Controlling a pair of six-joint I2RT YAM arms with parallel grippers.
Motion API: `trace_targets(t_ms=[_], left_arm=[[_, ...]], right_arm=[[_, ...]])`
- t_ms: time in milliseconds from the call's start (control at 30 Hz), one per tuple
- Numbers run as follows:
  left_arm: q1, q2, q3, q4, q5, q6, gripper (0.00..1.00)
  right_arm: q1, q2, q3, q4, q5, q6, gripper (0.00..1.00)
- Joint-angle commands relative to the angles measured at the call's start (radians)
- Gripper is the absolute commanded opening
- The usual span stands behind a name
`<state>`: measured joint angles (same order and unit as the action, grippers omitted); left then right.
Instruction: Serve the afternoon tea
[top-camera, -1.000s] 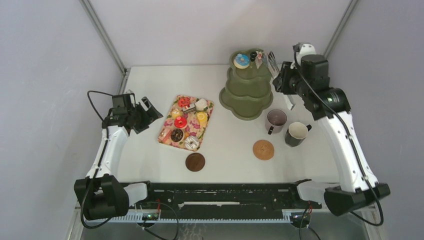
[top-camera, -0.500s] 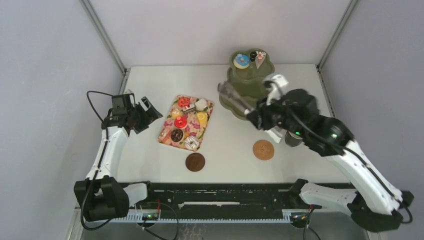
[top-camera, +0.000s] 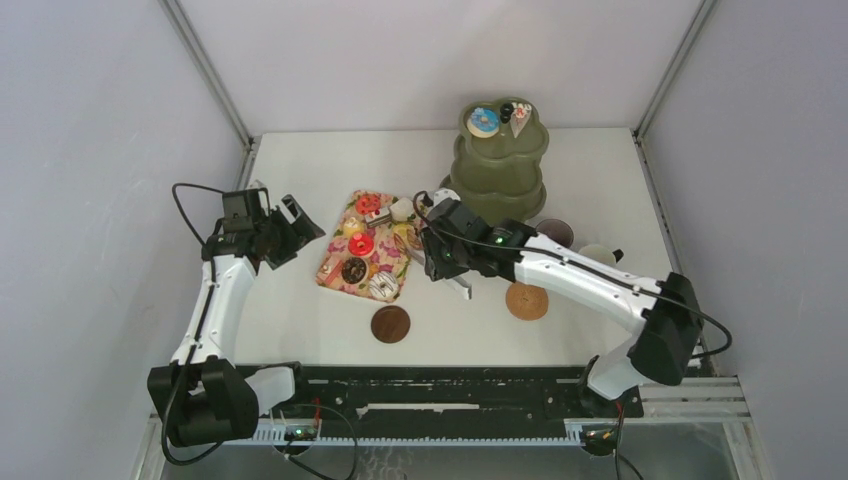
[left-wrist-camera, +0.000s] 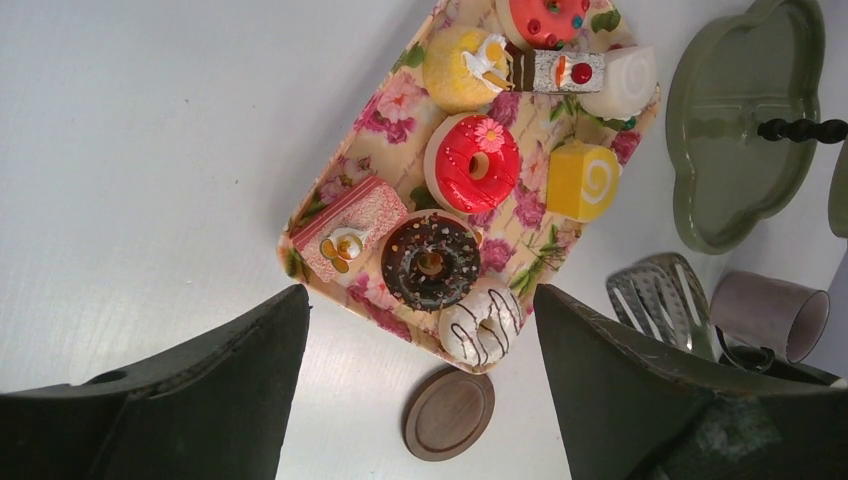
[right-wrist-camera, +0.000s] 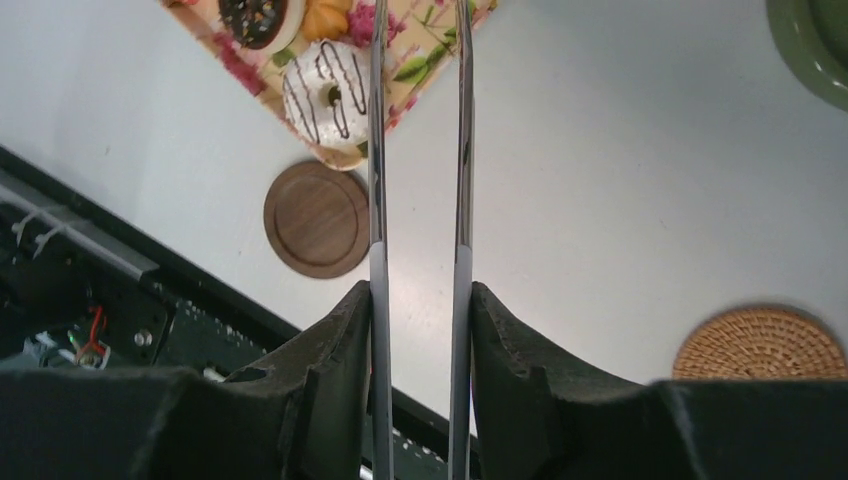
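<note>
Long thin metal tongs (right-wrist-camera: 372, 180) are clamped in the right gripper (right-wrist-camera: 418, 300), arms narrow and parallel, slotted heads carrying nothing at the right edge of the floral-patterned rectangular tray (left-wrist-camera: 385, 110). On that tray: a red iced donut (left-wrist-camera: 472, 162), a chocolate donut (left-wrist-camera: 432, 262), a white striped donut (right-wrist-camera: 325, 85) and a yellow swirl cube (left-wrist-camera: 583, 180). Right of the tray stand the mauve mug (left-wrist-camera: 765, 313) and the dark green, white-lined mug (top-camera: 598, 255). Left of the tray, the left gripper (left-wrist-camera: 418, 300) gapes wide.
</note>
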<state>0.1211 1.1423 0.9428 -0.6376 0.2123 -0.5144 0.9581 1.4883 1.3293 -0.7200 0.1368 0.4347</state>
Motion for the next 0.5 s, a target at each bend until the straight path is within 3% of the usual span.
trace_targets(t_ms=[0, 467], left_arm=[[0.005, -0.033, 0.053, 0.009, 0.0, 0.023, 0.87], [0.005, -0.02, 0.047, 0.016, -0.002, 0.027, 0.87]], right_arm=[[0.009, 0.036, 0.022, 0.112, 0.068, 0.085, 0.45], [0.018, 0.135, 0.024, 0.134, 0.109, 0.162, 0.48]])
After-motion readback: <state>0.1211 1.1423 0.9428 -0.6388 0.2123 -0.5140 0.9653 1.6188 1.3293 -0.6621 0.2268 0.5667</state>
